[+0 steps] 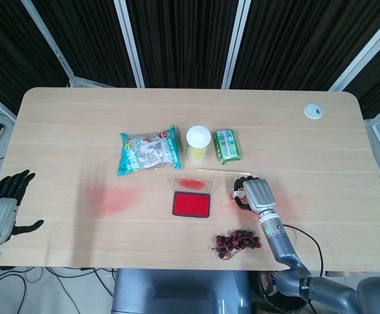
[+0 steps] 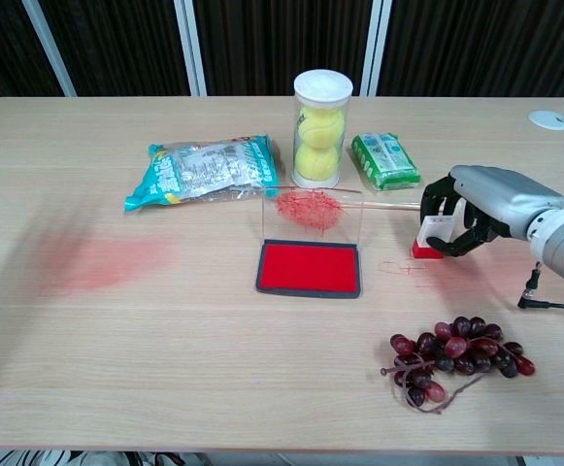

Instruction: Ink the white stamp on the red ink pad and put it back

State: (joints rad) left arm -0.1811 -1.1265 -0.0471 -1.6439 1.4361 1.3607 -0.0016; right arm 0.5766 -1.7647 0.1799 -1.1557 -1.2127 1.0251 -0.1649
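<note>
Red ink is already smeared on the bench (image 2: 214, 330) just right of the red ink pad (image 2: 309, 268), so it can't really be judged from that alone whether the white stamp (image 2: 429, 237) has been inked yet. The stamp is held by the right hand (image 2: 478, 209), fingers (image 2: 448, 225) curled around its white body, red base down and touching or just off the bench, right of the pad and clearly apart from it. The pad sits open with its clear lid (image 2: 313, 211) standing up at the far edge. Best guess: either the trip to the pad hasn't been made, or the stamp is being set back. The left hand (image 1: 5, 206) is parked off the left edge, fingers spread, nothing held. Grapes (image 2: 456, 353) are lying near the stamp, on the near side.
</note>
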